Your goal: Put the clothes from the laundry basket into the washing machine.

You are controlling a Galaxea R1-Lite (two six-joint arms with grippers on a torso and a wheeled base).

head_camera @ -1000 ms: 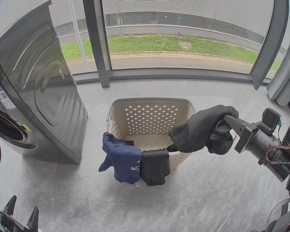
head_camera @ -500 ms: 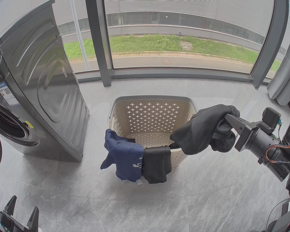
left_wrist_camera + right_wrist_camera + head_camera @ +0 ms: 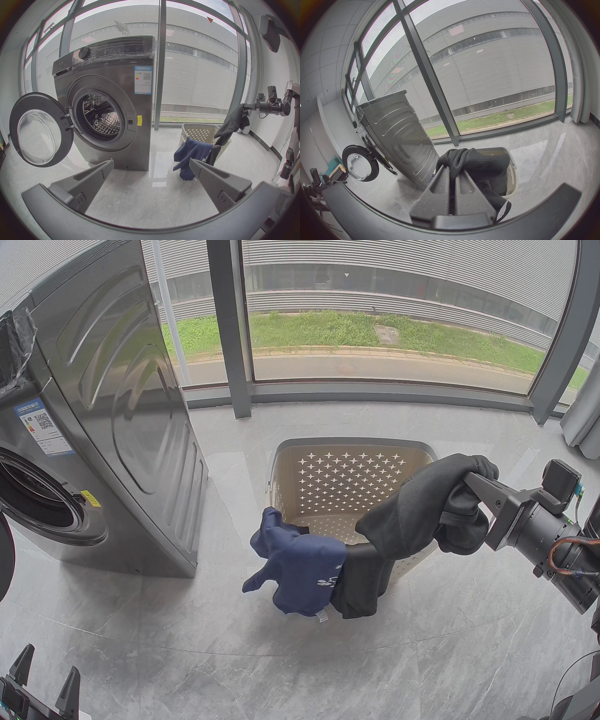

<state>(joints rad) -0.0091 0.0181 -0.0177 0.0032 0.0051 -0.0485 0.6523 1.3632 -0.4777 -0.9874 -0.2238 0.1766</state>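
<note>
A beige laundry basket (image 3: 350, 455) stands on the floor by the window. My right gripper (image 3: 470, 480) is shut on a dark grey garment (image 3: 415, 505), held up over the basket's right rim; its lower end trails over the front rim. A navy garment (image 3: 300, 565) hangs over the front rim beside it. The grey washing machine (image 3: 119, 402) stands at the left, its round door (image 3: 39, 129) swung open and the drum (image 3: 101, 114) showing. My left gripper (image 3: 150, 167) is open low at the near left, with nothing between its fingers.
Tall window panes and a grey pillar (image 3: 228, 327) run behind the basket. A pale curtain (image 3: 584, 415) hangs at the far right. Bare grey tiled floor (image 3: 250, 671) lies between the machine and the basket.
The head camera has moved left, so the basket and washing machine have shifted right in the picture. My right gripper keeps its hold on the dark grey garment. The left gripper has moved left with the camera.
</note>
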